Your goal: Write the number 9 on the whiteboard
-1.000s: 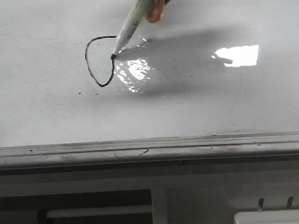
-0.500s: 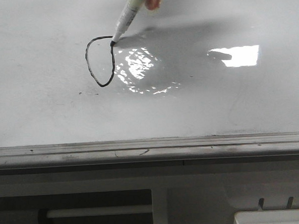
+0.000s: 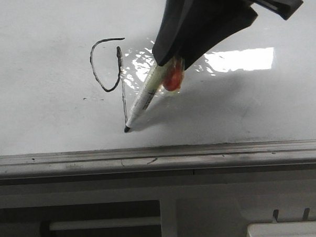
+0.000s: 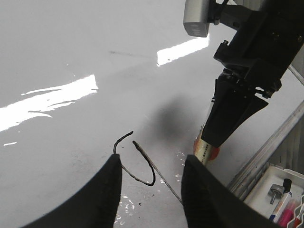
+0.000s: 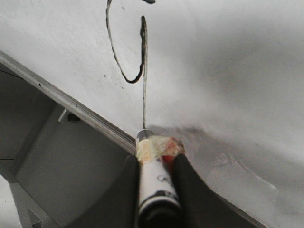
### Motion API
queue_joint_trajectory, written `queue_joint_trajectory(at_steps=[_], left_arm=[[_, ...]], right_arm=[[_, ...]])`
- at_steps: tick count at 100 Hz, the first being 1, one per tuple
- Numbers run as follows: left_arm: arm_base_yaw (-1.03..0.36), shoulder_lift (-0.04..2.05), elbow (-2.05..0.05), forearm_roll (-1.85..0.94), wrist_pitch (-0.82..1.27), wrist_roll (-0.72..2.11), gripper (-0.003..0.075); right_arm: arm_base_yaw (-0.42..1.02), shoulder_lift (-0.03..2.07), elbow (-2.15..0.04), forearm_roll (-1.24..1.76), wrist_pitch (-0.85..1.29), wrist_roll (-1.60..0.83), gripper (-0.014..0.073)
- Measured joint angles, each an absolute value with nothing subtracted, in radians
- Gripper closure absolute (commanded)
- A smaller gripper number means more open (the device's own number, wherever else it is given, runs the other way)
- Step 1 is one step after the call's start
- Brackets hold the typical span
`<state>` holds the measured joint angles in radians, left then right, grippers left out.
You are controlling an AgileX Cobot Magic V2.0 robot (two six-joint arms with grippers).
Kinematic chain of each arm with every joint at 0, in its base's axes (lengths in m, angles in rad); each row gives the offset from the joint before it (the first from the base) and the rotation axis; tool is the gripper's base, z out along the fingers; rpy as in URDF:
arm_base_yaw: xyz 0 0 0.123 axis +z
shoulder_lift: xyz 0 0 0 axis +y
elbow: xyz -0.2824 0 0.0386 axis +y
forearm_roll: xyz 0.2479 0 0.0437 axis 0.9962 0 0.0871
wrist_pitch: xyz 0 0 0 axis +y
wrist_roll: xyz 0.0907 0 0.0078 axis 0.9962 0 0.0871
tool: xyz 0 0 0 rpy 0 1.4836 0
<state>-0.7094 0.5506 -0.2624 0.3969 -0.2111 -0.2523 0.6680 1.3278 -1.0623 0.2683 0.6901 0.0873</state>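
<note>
seen only from the left wrist: spread left tool (image 4: 151, 190); right tool (image 3: 166, 76) pinching marker (image 3: 142, 101), tail newly drawn on the number 9 (image 3: 116, 73).

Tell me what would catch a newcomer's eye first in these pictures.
The right gripper, shut on a marker, looms dark over the whiteboard, tip at the foot of a long stroke. Left of it sits the number 9, beside a bright glare patch.
</note>
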Motion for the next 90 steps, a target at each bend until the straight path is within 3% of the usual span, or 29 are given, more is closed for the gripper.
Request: queue_joint_trajectory(at_steps=[20,44,90], left_arm=[[-0.758,0.571,-0.262,0.401,-0.246,-0.252,0.0447],[-0.859,0.747,-0.274,0.452,-0.32,-0.252,0.0447],[-0.865,1.081,-0.388,0.518,-0.414,-0.247,0.0447]], right_arm=[[0.696,1.268,-1.056,0.244,0.655,0.087,0.065],[0.746,1.212,-1.056,0.309,0.698,0.087,0.065],[0.798,1.212,-1.056,0.339,0.718,0.087,0.065]])
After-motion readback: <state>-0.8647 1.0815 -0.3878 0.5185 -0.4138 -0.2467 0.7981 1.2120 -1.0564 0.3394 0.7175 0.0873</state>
